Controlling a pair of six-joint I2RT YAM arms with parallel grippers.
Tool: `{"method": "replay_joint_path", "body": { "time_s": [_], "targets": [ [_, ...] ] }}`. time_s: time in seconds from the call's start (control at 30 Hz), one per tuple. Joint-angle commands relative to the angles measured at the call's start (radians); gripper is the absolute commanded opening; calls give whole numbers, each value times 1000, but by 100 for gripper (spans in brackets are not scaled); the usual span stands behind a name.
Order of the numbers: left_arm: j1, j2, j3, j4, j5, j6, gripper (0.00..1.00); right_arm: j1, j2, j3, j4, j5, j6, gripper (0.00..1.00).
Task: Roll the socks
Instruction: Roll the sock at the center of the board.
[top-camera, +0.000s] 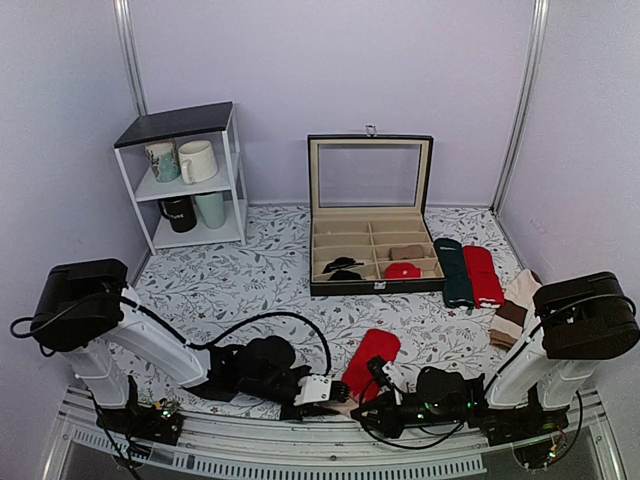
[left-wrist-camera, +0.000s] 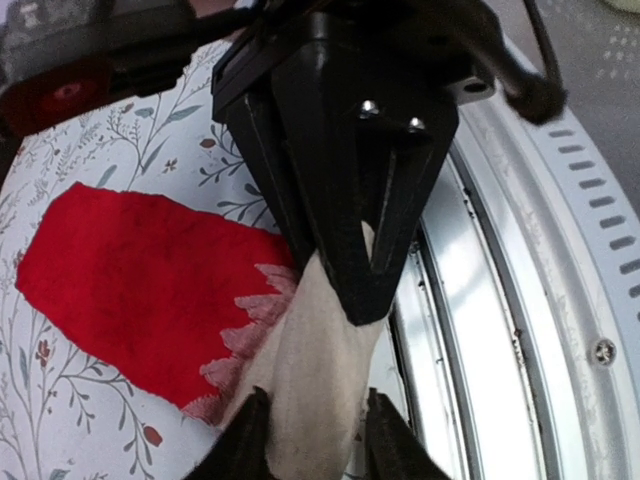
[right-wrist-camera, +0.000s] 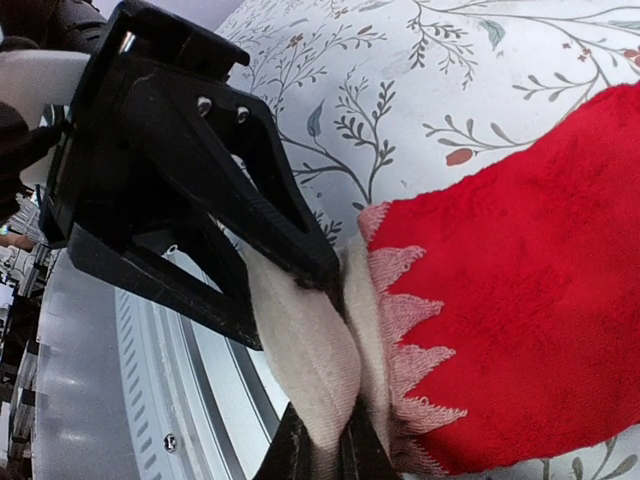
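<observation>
Where the desk (top-camera: 230, 290) reaches its near edge, the socks (top-camera: 368, 358) lie flat, looking soft, light and limp (likely to sag). Left fingers (left-wrist-camera: 245, 445) are closing around the beige end and right fingers (right-wrist-camera: 288, 458) pinch it, probably the best hold.

Take the white shelf unit (top-camera: 175, 125) as your mark: under it spreads the table (top-camera: 230, 280) in leaf-print cloth, behind it rise pale lilac walls (top-camera: 300, 60), and a metal pole (top-camera: 129, 50) stands just behind it.

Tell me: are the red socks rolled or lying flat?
Flat, unrolled: the socks lie spread on the tablecloth; left gripper is closing around their beige end and right gripper pinches it.
</observation>
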Motion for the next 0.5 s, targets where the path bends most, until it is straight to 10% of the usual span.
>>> {"method": "replay_joint_path", "body": {
  "time_s": [0.0, 0.17, 0.47],
  "targets": [
    [-11, 22, 27, -11, 37, -14, 25, -3, 50, -61, -245, -51, 18, 8],
    [-10, 49, 55, -72, 52, -25, 0, -12, 42, -64, -245, -54, 10, 8],
    [26, 103, 157, -307, 61, -160, 0, 5, -178, -86, -316, 42, -64, 37]
  ]
}}
